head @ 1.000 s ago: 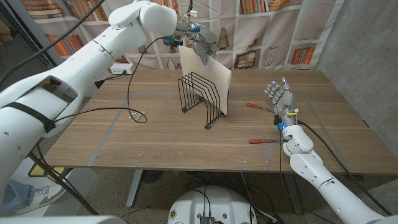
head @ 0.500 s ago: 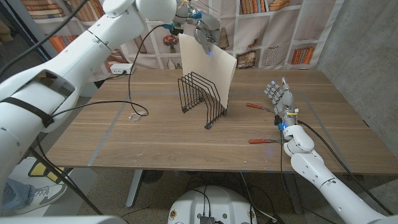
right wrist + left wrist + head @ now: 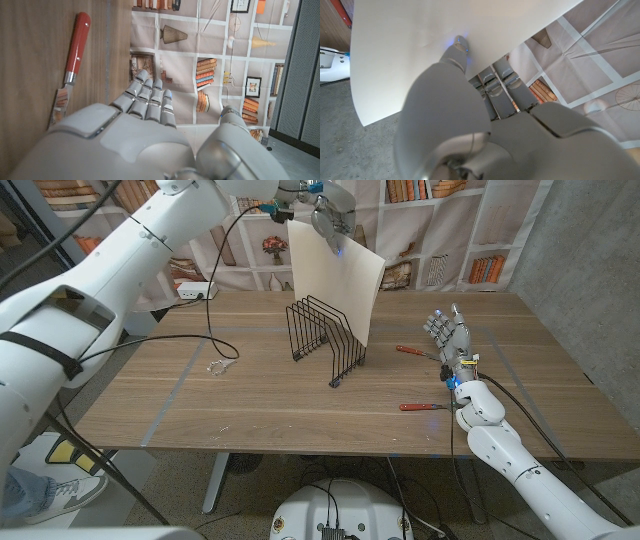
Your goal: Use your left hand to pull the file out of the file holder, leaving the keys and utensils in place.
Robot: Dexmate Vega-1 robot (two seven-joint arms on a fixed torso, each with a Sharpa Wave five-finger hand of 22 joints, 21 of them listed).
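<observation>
The left hand (image 3: 330,222), pinching the file (image 3: 335,290) by its top edge, has raised it higher, so it hangs at the hand's 6 o'clock, its lower corner just above the file holder (image 3: 322,335) on the worktop (image 3: 250,390).

- Left arm (image 3: 120,255): glossy white shell, black band, black cable trailing beside it.
- Left hand (image 3: 330,225): grey, blue-lit fingertip.
- Right hand (image 3: 450,340): grey segmented fingers, white forearm.
</observation>
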